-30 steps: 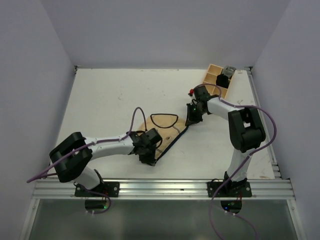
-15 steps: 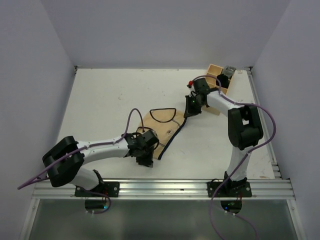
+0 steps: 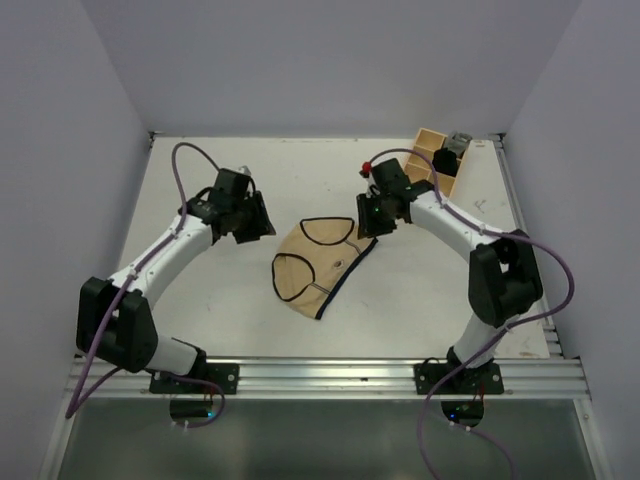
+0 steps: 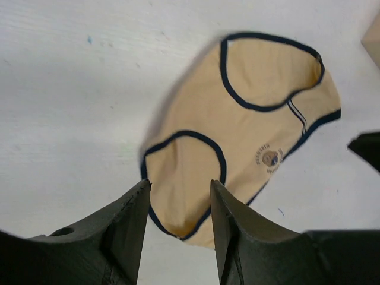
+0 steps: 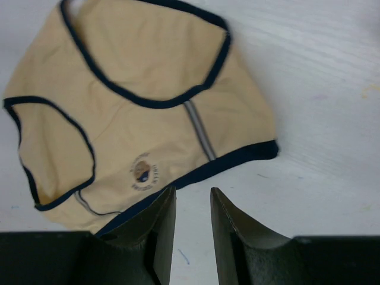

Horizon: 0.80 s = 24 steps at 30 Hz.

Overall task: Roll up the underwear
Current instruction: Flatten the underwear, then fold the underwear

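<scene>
**Both grippers empty beside the flat underwear**

Left gripper (image 3: 254,226) hovers over the table (image 3: 200,290) to the left of the underwear (image 3: 315,262), near it but not touching. In the left wrist view its fingers (image 4: 127,228) stand moderately apart with nothing between them. The right gripper (image 3: 368,222) sits at the garment's far right corner. Its fingers (image 5: 161,228) are parted by only a narrow gap and hold nothing. I cannot tell whether they touch the cloth.

The underwear lies spread flat near the middle of the table, between the two grippers. It is tan with dark trim around the leg openings and along the waistband. A small round logo (image 5: 142,172) faces up near the waistband.

A light wooden tray (image 3: 428,150) with compartments stands at the far right corner, well apart from the garment and just behind the right arm's wrist. A small dark and grey object (image 3: 455,148) rests at its far end. Purple cables (image 3: 185,165) loop along both arms.
</scene>
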### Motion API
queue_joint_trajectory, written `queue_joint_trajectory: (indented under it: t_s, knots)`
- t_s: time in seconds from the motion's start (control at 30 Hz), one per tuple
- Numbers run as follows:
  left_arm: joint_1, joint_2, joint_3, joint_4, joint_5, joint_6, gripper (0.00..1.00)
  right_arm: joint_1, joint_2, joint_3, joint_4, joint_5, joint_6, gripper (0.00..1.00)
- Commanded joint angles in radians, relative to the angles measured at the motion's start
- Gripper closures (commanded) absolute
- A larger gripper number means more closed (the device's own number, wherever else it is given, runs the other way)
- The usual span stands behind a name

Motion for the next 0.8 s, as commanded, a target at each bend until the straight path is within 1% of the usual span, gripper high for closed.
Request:
queue_joint_trajectory:
  t_s: [0.0,0.07,0.1,0.13,0.17,0.2,0.27,0.37,0.43,0.63,0.77]
  knots:
    - [0.091,0.078,0.040,0.032,0.071,0.102,0.51,0.122,-0.115,-0.044,0.037,0.067,0.018,0.66]
    - [0.114,0.105,0.039,0.055,0.106,0.105,0.51,0.168,-0.155,-0.110,0.082,0.063,0.025,0.66]
    - [0.133,0.125,0.031,0.092,0.129,0.105,0.50,0.185,-0.182,-0.147,0.117,0.063,0.025,0.66]
    - [0.140,0.135,0.008,0.115,0.152,0.102,0.50,0.220,-0.195,-0.161,0.132,0.055,0.021,0.65]
    - [0.146,0.144,-0.006,0.140,0.207,0.103,0.50,0.241,-0.202,-0.172,0.142,0.053,0.016,0.65]
    - [0.151,0.161,-0.020,0.196,0.238,0.108,0.50,0.264,-0.209,-0.187,0.160,0.058,0.007,0.65]
    - [0.153,0.181,-0.052,0.230,0.305,0.120,0.49,0.329,-0.225,-0.202,0.177,0.081,0.001,0.64]
    - [0.153,0.207,-0.092,0.296,0.365,0.129,0.49,0.393,-0.233,-0.238,0.215,0.109,-0.002,0.63]
    - [0.153,0.217,-0.106,0.324,0.380,0.135,0.49,0.438,-0.226,-0.255,0.237,0.116,-0.007,0.62]
    - [0.153,0.265,-0.116,0.315,0.364,0.163,0.50,0.580,-0.180,-0.247,0.266,0.191,-0.027,0.62]
    - [0.153,0.286,-0.124,0.319,0.354,0.169,0.51,0.633,-0.144,-0.252,0.268,0.204,-0.031,0.60]
